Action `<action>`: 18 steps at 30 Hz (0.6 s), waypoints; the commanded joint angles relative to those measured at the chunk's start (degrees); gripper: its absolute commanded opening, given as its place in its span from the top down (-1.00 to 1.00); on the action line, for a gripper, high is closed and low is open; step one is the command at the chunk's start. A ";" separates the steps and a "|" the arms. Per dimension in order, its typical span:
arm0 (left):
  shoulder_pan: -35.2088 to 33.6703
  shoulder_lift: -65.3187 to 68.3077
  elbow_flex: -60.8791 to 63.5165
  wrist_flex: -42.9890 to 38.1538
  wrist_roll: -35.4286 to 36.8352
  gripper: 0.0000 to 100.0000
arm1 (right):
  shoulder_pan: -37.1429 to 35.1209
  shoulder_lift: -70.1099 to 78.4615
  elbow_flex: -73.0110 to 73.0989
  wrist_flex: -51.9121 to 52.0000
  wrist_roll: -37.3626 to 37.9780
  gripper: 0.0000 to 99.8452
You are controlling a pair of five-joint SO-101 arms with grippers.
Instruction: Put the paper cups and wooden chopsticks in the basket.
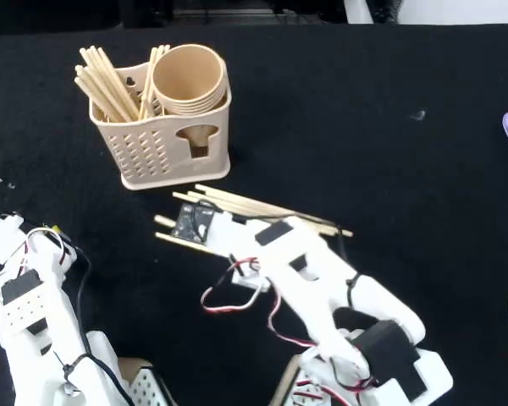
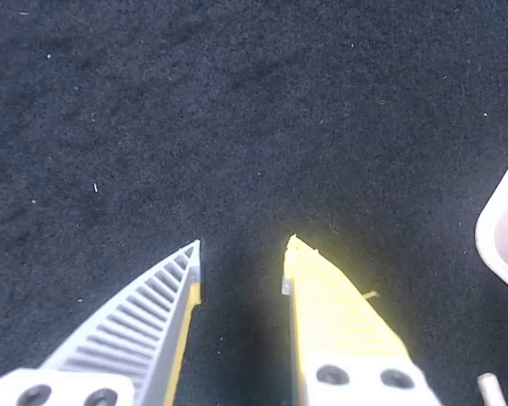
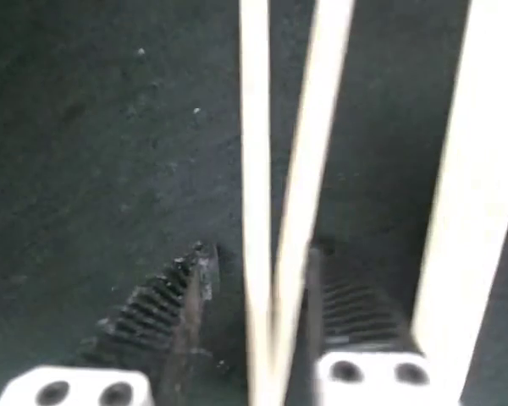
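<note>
Toward the counter's middle: loose wooden chopsticks are laid flat on the counter just in front of the basket, slanting toward the right edge.
Toward the far left corner: the basket is stood upright, with paper cups stacked in one compartment and other chopsticks leaned in the compartment beside it.
Over the bundle's end nearer the left edge: the right end effector is set low with its jaws released. Two chopsticks are straddled between them, and a third chopstick is left just outside one jaw.
Near the front left corner: the left end effector is held apart over bare counter, with nothing between its jaws.
Step in hand: this is judged to be the grasp on the loose chopsticks; the cups look already stowed.
Grasp: the jaw tips should be brought down to the counter before closing. The squeeze is best made where the two sticks run closest, so that both are caught squarely.
Carry: a grip this near one end will let the long free ends sag. The sticks should therefore be lifted well clear of the basket rim and tipped upright over the chopstick compartment before release.
Risk: thin sticks may roll or scissor apart under the squeeze, and the third chopstick may be dragged along.
</note>
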 commanded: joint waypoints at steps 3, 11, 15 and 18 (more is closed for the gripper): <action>0.31 -1.05 -1.10 -0.79 -0.35 0.68 | -1.14 -2.86 0.40 -0.44 -0.79 0.98; 0.31 -1.05 -1.10 -0.79 -0.35 0.68 | -6.15 -11.47 5.58 -0.35 -3.25 0.98; 0.31 -1.05 -1.10 -0.79 -0.35 0.68 | -6.15 -15.34 5.76 -0.09 -7.38 0.98; 0.31 -1.05 -1.10 -0.88 -0.35 0.68 | -6.42 -19.74 5.49 0.09 -14.51 0.98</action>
